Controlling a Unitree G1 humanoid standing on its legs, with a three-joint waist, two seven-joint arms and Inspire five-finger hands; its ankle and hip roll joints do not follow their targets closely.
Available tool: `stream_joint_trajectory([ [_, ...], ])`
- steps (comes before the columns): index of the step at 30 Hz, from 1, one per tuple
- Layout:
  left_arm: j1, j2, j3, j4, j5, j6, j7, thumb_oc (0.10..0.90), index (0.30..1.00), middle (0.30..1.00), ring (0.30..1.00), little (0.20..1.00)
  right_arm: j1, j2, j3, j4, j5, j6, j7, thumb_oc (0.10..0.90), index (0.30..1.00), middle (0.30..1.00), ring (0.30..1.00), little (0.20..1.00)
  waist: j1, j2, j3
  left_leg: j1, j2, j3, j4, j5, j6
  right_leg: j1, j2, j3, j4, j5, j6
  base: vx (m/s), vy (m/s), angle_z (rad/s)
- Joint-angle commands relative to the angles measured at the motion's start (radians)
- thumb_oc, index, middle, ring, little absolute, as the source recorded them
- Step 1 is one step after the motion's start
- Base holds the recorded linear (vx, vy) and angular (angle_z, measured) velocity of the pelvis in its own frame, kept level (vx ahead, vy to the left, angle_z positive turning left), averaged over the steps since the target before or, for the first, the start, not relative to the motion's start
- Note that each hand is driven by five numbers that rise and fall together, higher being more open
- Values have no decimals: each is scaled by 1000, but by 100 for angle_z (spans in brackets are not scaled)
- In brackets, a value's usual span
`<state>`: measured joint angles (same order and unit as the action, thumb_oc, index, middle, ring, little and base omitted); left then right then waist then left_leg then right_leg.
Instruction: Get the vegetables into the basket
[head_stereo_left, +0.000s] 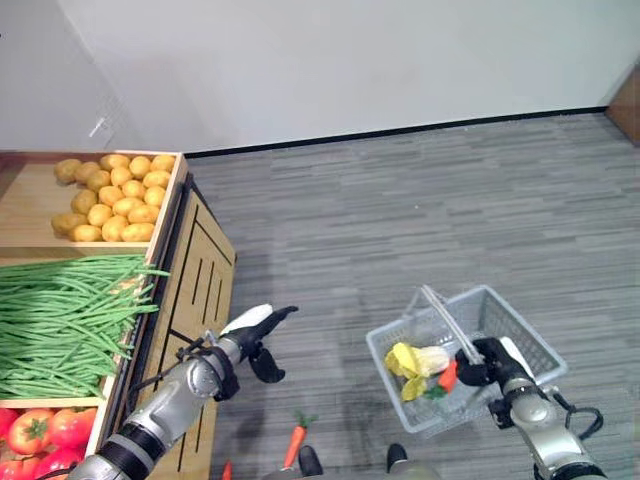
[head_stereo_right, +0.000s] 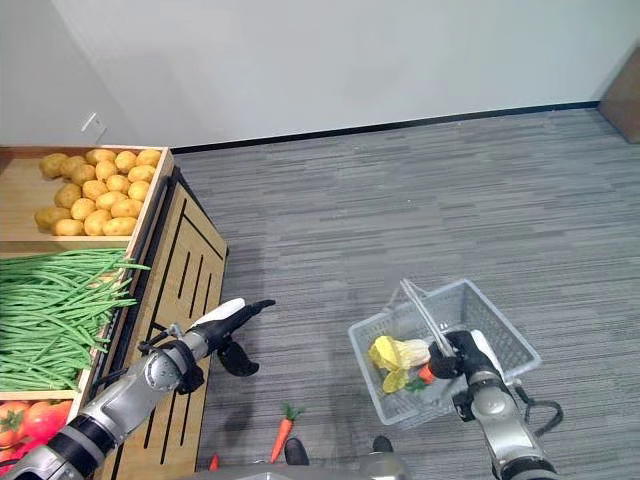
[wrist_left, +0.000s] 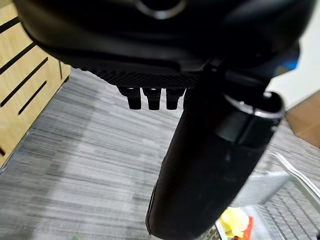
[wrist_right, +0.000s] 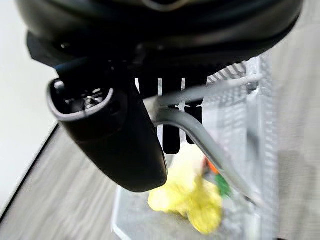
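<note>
One orange carrot with a green top (head_stereo_left: 293, 444) is lying on the grey floor (head_stereo_left: 400, 220), at about five o'clock from the left hand (head_stereo_left: 255, 335), which is hanging wide and empty. The right hand (head_stereo_left: 487, 362) is curling round the handle of the grey wire basket (head_stereo_left: 520, 335), which is carrying a yellow-green cabbage (head_stereo_left: 412, 360). Reaching low could tip the basket.

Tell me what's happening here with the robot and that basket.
The robot's right hand grips the handle of a grey wire basket holding a yellow leafy vegetable and something red-orange. Its left hand hangs open and empty beside a wooden produce stand. A carrot lies on the floor.
</note>
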<state>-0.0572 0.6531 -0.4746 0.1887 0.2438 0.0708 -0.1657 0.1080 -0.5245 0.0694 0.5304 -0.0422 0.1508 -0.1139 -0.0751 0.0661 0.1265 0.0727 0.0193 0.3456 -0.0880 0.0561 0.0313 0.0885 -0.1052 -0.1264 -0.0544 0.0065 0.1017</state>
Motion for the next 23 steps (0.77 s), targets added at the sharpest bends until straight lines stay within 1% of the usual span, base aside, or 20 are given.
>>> stream_joint_trajectory([
  [1, -37, -32, 69, 99, -46, -26, 32, 900, 1000, 1000, 1000, 1000, -63, -29, -69, -1, -37, -91, -83, 400, 300, 300, 300, 300, 2, -19, -92, 42, -5, -3, 27, -128, -19, -82, 31, 0, 30, -11, -10, 40, -30, -5],
  [2, -15, -89, 100, 219, -99, -10, 61, 900, 1000, 1000, 1000, 1000, -43, -34, -84, 68, -73, -73, -98, 400, 300, 300, 300, 300, 2, -19, -94, 40, -2, -1, 29, -127, -19, -84, 31, 2, 29, -12, -13, 42, -42, -6],
  [3, -7, -170, 149, 363, -157, 2, 120, 900, 1000, 1000, 1000, 1000, -29, -28, -97, 141, -82, -67, -115, 400, 300, 300, 300, 300, 0, -21, -93, 37, -1, 0, 32, -125, -21, -86, 34, 3, 27, -11, -15, 24, -41, -5],
  [4, -11, -197, 152, 412, -159, 4, 120, 900, 1000, 1000, 1000, 1000, -29, -22, -92, 164, -85, -66, -111, 400, 300, 300, 300, 300, -1, -23, -94, 36, -1, 0, 33, -125, -21, -86, 34, 3, 27, -12, -16, 16, -31, -6],
  [6, -24, -246, 170, 529, -154, 8, 165, 900, 1000, 1000, 1000, 1000, -23, -3, -98, 247, -46, -71, -124, 400, 300, 300, 300, 300, -5, -26, -94, 33, 1, 2, 34, -123, -23, -89, 37, 4, 28, -13, -19, 20, -13, -3],
  [7, -30, -269, 180, 596, -157, 12, 191, 900, 1000, 1000, 1000, 1000, -17, 8, -89, 291, -42, -72, -125, 400, 300, 300, 300, 300, -7, -26, -97, 38, 2, -11, 35, -132, -28, -84, 37, 11, 29, -21, -13, 33, -7, -4],
  [8, -36, -289, 187, 642, -164, 11, 203, 900, 1000, 1000, 1000, 1000, -18, 13, -81, 312, -41, -75, -126, 400, 300, 300, 300, 300, -8, -27, -96, 38, 2, -11, 34, -131, -29, -83, 38, 9, 29, -22, -14, 30, -10, -5],
  [9, -50, -311, 192, 715, -168, 10, 230, 900, 1000, 1000, 1000, 1000, -21, 22, -66, 357, -36, -80, -131, 400, 300, 300, 300, 300, -9, -29, -97, 37, 2, -8, 30, -126, -30, -84, 39, 9, 25, -18, -16, -21, -35, -7],
  [10, -69, -346, 204, 839, -171, 14, 260, 900, 1000, 1000, 1000, 1000, -31, 45, -41, 448, -16, -85, -126, 400, 300, 300, 300, 300, -11, -33, -99, 37, 2, -6, 25, -121, -32, -84, 41, 11, 20, -16, -17, -14, -35, -5],
  [12, -81, -370, 218, 974, -156, 30, 280, 900, 1000, 1000, 1000, 1000, -47, 74, -15, 547, 22, -85, -110, 400, 300, 300, 300, 300, -13, -36, -103, 40, 3, -4, 20, -119, -34, -84, 44, 12, 19, -16, -19, -4, -15, -2],
  [13, -83, -371, 219, 977, -156, 28, 281, 900, 1000, 1000, 1000, 1000, -49, 73, -14, 549, 23, -86, -110, 400, 300, 300, 300, 300, -14, -36, -102, 41, 2, -4, 19, -119, -34, -84, 44, 12, 19, -17, -19, -2, -14, -7],
  [14, -86, -382, 232, 1024, -162, 31, 284, 900, 1000, 1000, 1000, 1000, -59, 87, -7, 593, 43, -90, -103, 400, 300, 300, 300, 300, -15, -38, -104, 42, 3, -3, 17, -118, -34, -84, 45, 14, 18, -16, -20, 10, -25, -10],
  [15, -88, -386, 235, 1083, -126, 41, 277, 900, 1000, 1000, 1000, 1000, -73, 110, 18, 648, 52, -89, -90, 400, 300, 300, 300, 300, -14, -40, -110, 47, 4, 0, 12, -117, -35, -81, 48, 18, 15, -16, -22, 17, -32, -13],
  [16, -85, -385, 238, 1102, -108, 44, 278, 900, 1000, 1000, 1000, 1000, -75, 121, 22, 674, 66, -90, -82, 400, 300, 300, 300, 300, -14, -41, -112, 50, 3, 0, 10, -117, -36, -78, 49, 19, 12, -16, -23, 22, -31, -10],
  [18, -82, -384, 240, 1113, -95, 46, 279, 900, 1000, 1000, 1000, 1000, -76, 128, 27, 693, 71, -90, -76, 400, 300, 300, 300, 300, -13, -41, -113, 51, 3, 0, 10, -117, -36, -77, 50, 20, 12, -16, -23, 6, -7, -4],
  [19, -70, -382, 244, 1141, -65, 48, 276, 900, 1000, 1000, 1000, 1000, -81, 146, 36, 737, 77, -91, -69, 400, 300, 300, 300, 300, -10, -42, -115, 54, 3, 0, 8, -117, -36, -73, 52, 20, 8, -16, -23, 0, 0, 0],
  [23, -48, -379, 258, 1150, -60, 44, 276, 900, 1000, 1000, 1000, 1000, -80, 169, 46, 773, 74, -87, -60, 400, 300, 300, 300, 300, -2, -43, -119, 54, 2, 0, 4, -115, -37, -73, 53, 21, 6, -15, -23, 0, 0, 0],
])
